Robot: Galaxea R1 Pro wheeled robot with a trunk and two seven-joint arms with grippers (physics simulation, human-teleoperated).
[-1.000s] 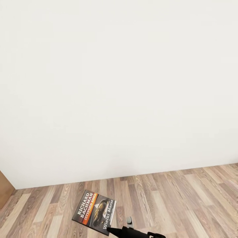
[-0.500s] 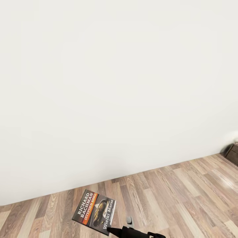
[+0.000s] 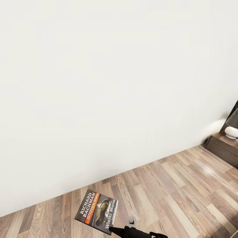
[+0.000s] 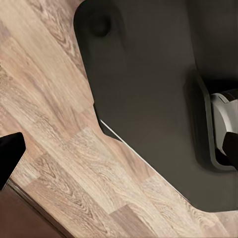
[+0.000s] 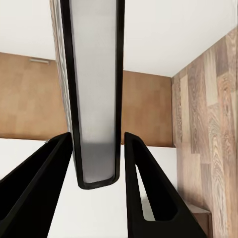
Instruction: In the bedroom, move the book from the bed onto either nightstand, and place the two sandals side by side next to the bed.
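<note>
Right gripper (image 5: pixel 96 163) clamping thin glossy book (image 3: pixel 96 211) (spine between black fingers), pale wood-plank floor (image 3: pixel 185 185), dark nightstand (image 3: pixel 224 147)

White rounded object (image 3: pixel 231 132), perhaps a lamp, beside white wall (image 3: pixel 109 82).

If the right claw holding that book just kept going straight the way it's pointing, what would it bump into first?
The right gripper, shut on the book, points toward the brown door over bare wood floor. Nothing else shows in between, so the book's front edge would probably touch the door first, though depth is hard to judge.
</note>
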